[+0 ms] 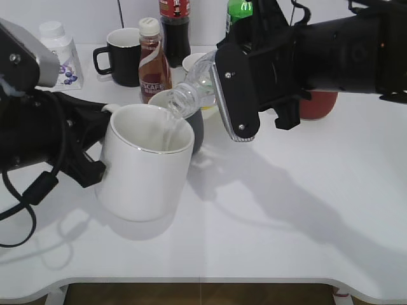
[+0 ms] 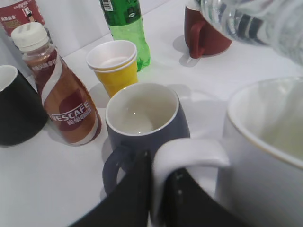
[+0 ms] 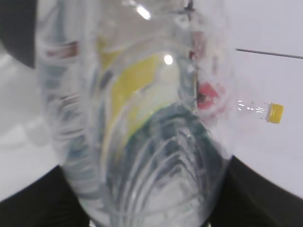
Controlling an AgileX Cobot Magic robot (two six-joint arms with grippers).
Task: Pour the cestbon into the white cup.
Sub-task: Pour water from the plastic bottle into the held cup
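Observation:
The white cup (image 1: 147, 166) is held above the table at front left. My left gripper (image 1: 95, 149) is shut on its handle (image 2: 187, 151); the cup's rim shows at right in the left wrist view (image 2: 265, 137). My right gripper (image 1: 238, 95) is shut on the cestbon (image 1: 194, 92), a clear ribbed bottle tilted down to the left with its mouth over the cup. A thin stream of water runs into the cup. The bottle fills the right wrist view (image 3: 137, 118) and shows at top right in the left wrist view (image 2: 255, 23). Its label is hidden.
Behind the white cup stand a dark grey mug (image 2: 144, 118), a brown Nescafe bottle (image 1: 152, 60), a black mug (image 1: 121, 57), a yellow paper cup (image 2: 113, 66), a green soda bottle (image 2: 125, 26), a red mug (image 2: 203, 33), a dark cola bottle (image 1: 175, 25) and a white jar (image 1: 60, 54).

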